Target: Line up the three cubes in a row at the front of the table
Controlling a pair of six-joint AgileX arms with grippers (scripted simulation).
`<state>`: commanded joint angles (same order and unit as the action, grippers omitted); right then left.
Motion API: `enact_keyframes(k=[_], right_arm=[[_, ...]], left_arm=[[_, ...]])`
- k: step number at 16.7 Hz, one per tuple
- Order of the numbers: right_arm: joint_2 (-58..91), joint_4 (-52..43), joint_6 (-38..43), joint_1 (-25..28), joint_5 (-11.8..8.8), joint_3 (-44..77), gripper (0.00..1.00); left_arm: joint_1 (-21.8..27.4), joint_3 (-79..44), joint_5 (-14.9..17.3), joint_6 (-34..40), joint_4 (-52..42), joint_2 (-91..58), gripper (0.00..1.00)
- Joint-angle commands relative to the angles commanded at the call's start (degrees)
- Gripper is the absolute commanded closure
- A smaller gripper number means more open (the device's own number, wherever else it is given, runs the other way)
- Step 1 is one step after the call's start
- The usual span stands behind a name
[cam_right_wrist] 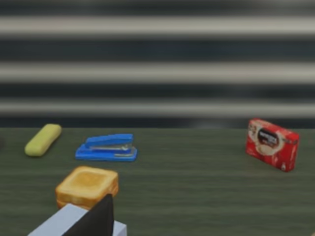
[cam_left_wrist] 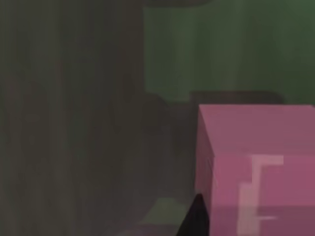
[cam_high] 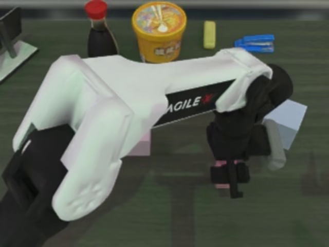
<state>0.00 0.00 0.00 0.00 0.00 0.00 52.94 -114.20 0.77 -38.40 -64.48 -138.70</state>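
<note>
**Small pink cube pinched over the table's front**

The left gripper is seen reaching across to right of centre, its fingers clamped on the small bright pink cube, which fills the lower right of the left wrist view. The pale blue-grey cube sits just behind it on the dark green table. The pale pink-white cube is glimpsed under the arm. The right gripper's state cannot be told.

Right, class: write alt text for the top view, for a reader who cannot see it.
A white left arm reaches across a dark green table, its hand closed on a small pink cube. A pale blue cube sits beside it; a bottle and noodle cup stand behind.
</note>
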Motion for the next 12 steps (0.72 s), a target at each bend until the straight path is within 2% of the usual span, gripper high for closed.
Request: enact_keyframes(k=[5, 12], right_arm=[[0.00, 0.00, 0.00, 0.00, 0.00, 0.00, 0.00], [0.00, 0.00, 0.00, 0.00, 0.00, 0.00, 0.00]], left_arm=[[0.00, 0.00, 0.00, 0.00, 0.00, 0.00, 0.02], [0.00, 0.00, 0.00, 0.00, 0.00, 0.00, 0.00]])
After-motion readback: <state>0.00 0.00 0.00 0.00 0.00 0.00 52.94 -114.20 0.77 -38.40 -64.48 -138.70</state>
